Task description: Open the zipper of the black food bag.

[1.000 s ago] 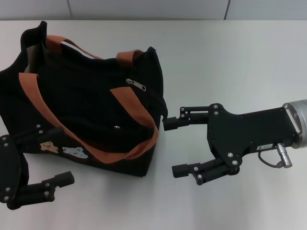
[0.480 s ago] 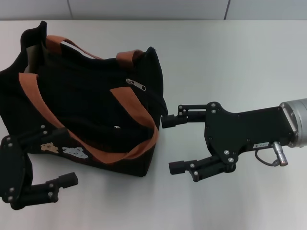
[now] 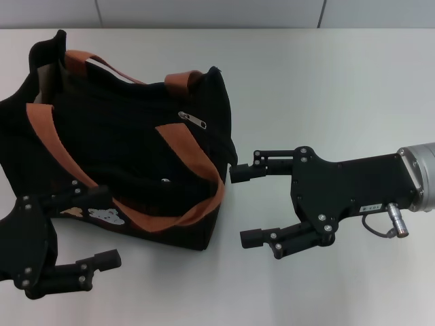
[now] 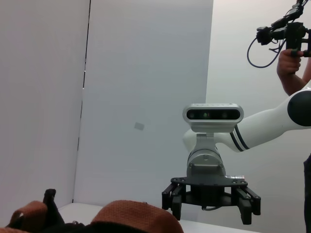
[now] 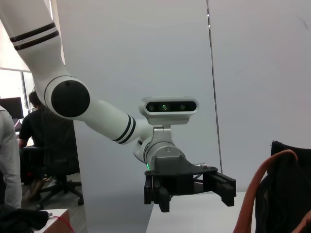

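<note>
The desk (image 3: 326, 88) has a plain white top, and behind it stand pale grey wall panels (image 4: 146, 97) with thin dark seams between them. At one side the room opens to an office area, where a person (image 5: 41, 141) sits on a dark office chair (image 5: 60, 179).

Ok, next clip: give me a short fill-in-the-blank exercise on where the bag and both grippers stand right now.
1. The black food bag has two ____ coloured handles.
2. The silver pull tab of the zipper lies on the bag's ____ face.
3. The right gripper has its fingers ____, beside the bag.
4. The left gripper is at the bag's ____ corner, nearest the robot.

Missing words: orange-brown; top; open; left
</note>
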Action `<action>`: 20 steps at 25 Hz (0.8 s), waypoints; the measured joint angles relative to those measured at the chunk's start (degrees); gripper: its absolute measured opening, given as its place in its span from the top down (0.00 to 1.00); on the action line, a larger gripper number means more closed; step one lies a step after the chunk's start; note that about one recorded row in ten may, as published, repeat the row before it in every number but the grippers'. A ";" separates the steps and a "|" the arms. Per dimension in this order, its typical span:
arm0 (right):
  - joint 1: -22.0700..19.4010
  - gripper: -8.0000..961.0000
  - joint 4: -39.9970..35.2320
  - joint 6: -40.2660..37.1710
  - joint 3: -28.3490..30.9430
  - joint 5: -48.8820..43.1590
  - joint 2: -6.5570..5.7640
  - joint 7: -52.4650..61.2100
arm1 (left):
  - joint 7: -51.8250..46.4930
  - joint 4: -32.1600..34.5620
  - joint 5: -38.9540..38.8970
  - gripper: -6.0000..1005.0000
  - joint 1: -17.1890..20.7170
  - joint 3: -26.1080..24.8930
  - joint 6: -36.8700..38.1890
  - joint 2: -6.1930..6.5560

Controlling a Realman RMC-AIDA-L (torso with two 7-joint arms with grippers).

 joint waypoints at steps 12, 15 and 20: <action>-0.28 0.13 0.59 -0.17 0.00 0.00 0.00 -0.63 | -0.11 -0.01 0.19 0.17 -0.37 0.05 0.09 -0.35; -0.27 0.13 0.93 -0.25 0.02 0.00 0.00 -0.64 | -0.11 -0.06 0.38 0.17 -0.37 0.06 0.09 -0.39; -0.27 0.13 0.95 -0.22 0.02 0.00 0.00 -0.69 | -0.11 -0.13 0.47 0.17 -0.36 0.06 0.04 -0.49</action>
